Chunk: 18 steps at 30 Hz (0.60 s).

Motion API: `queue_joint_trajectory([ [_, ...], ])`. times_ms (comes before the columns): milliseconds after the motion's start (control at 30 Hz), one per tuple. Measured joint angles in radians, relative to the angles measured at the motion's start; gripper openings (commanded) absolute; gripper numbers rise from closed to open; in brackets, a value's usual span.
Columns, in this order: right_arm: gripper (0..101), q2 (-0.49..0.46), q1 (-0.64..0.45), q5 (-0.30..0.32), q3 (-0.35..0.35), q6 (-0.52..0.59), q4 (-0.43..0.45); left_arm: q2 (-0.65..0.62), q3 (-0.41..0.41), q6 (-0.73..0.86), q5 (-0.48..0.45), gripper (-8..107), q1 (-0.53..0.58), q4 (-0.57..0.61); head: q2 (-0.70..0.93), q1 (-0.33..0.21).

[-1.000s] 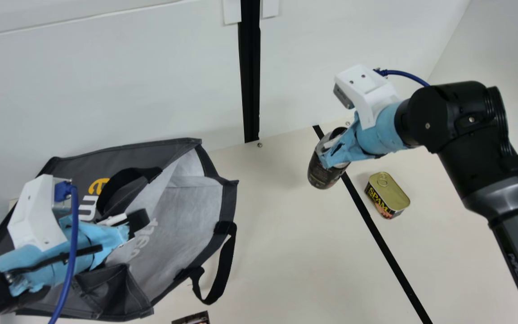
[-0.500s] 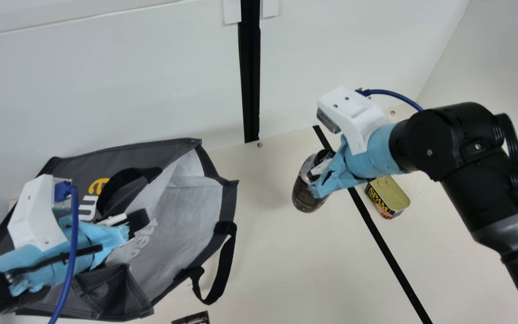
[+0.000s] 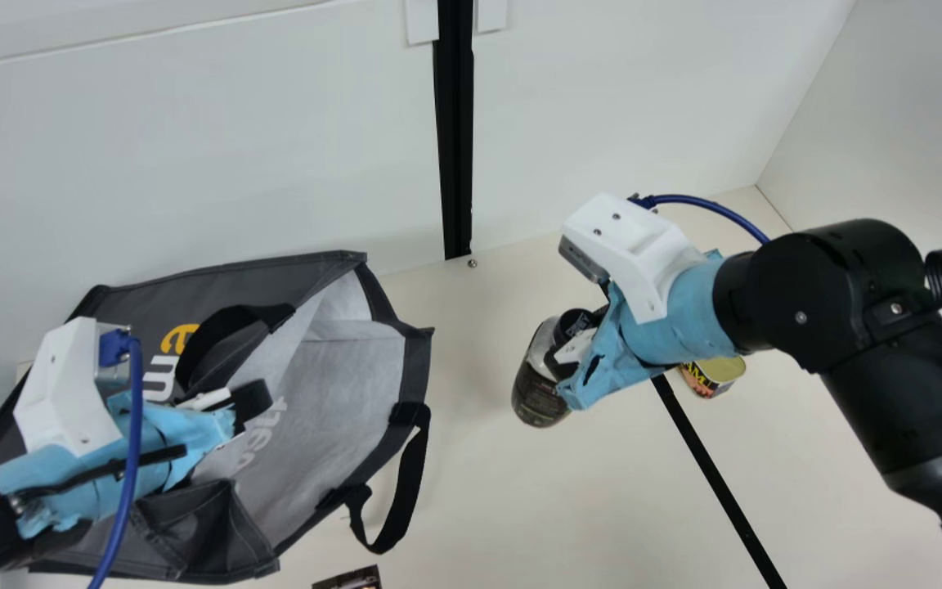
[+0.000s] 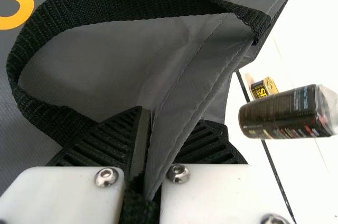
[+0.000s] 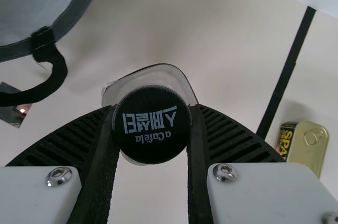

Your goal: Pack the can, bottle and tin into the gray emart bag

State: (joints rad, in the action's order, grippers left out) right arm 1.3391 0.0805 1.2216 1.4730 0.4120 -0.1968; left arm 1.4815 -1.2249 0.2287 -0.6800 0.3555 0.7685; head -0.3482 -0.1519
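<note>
The gray bag (image 3: 340,393) lies at the left of the main view with its mouth facing right. My left gripper (image 3: 246,401) is shut on the bag's rim; in the left wrist view the gray fabric runs between the ribbed fingers of my left gripper (image 4: 150,155). My right gripper (image 3: 573,352) holds the dark bottle (image 3: 538,397) by its black cap, over the table right of the bag. In the right wrist view the cap (image 5: 152,123) sits between the fingers of my right gripper (image 5: 153,129). The yellow-lidded tin (image 3: 712,376) is partly hidden behind the right arm.
A black strap handle (image 3: 405,491) hangs from the bag's right edge onto the cream table (image 3: 504,507). A small dark printed item (image 3: 348,579) lies at the main view's bottom edge. Behind the table stands a white wall (image 3: 193,147); black tape (image 3: 716,474) crosses the tabletop.
The right arm has moved left and toward the main view's bottom, carrying the bottle closer to the bag and covering part of the tin. My left gripper and the bag have stayed still.
</note>
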Motion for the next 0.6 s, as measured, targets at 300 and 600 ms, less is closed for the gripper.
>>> queue_joint_trajectory([
  [300, 0, -0.039, 0.033, -0.002, -0.05, 0.013, -0.044, 0.0, 0.0, 0.0, 0.0, 10, 0.0, 0.0, 0.002, 0.0],
  [600, 0, -0.059, 0.06, -0.003, -0.077, 0.009, -0.076, 0.0, 0.0, 0.0, 0.0, 10, 0.0, 0.0, 0.0, 0.0],
])
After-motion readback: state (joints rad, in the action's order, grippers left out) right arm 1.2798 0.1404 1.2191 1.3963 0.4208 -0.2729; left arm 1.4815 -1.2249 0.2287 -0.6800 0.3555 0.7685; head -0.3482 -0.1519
